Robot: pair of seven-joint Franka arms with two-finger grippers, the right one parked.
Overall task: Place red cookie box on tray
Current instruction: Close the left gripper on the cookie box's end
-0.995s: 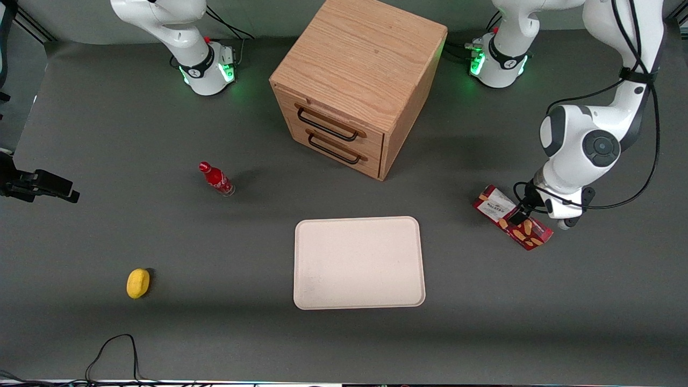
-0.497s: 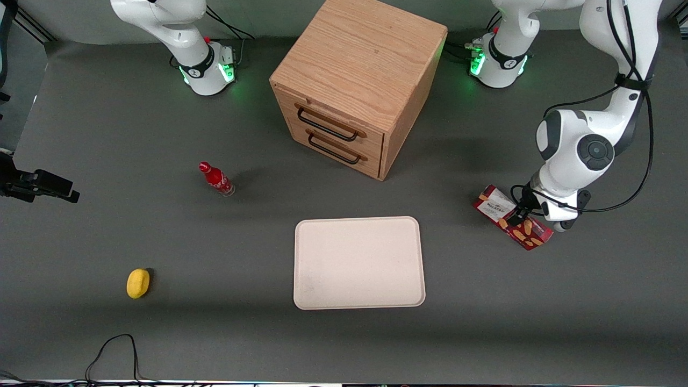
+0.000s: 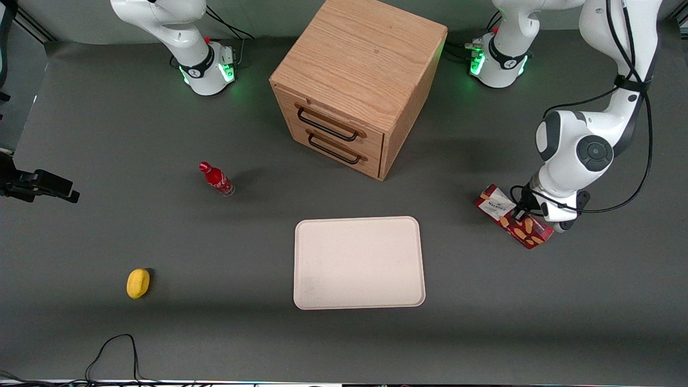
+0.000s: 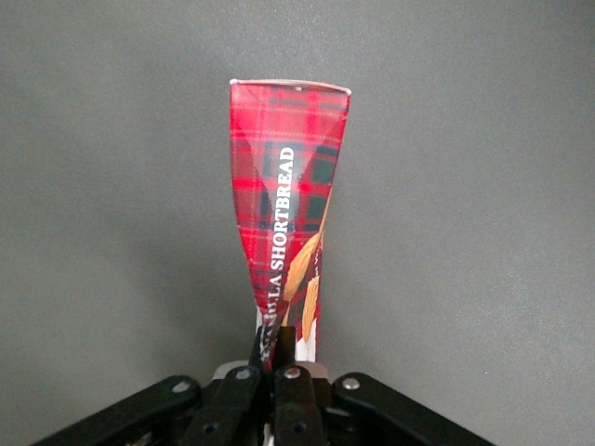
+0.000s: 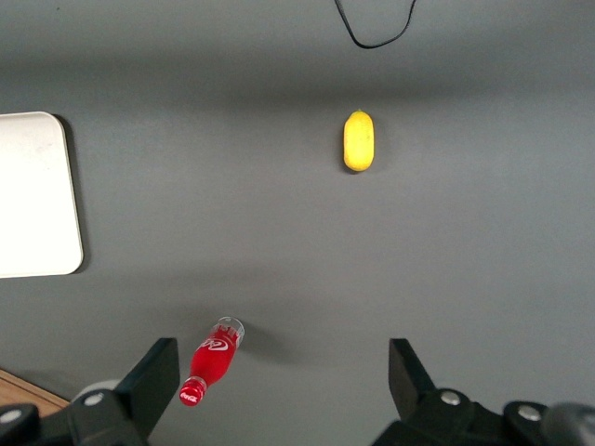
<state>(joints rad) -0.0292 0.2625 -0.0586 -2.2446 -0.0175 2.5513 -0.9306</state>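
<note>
Grasp step: the pincer (image 3: 520,216) is clamped on the red cookie box (image 3: 513,223) (near the surface's working-arm edge); next, lift toward the tray (image 3: 359,263).

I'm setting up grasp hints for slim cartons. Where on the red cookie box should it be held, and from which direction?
Grip the red cookie box across its thin width, near the middle of its length, coming from above. It stands on its long narrow edge on the table, so the broad sides fit between the fingers. The gripper sits there, shut on the box, which the wrist view shows too.
</note>
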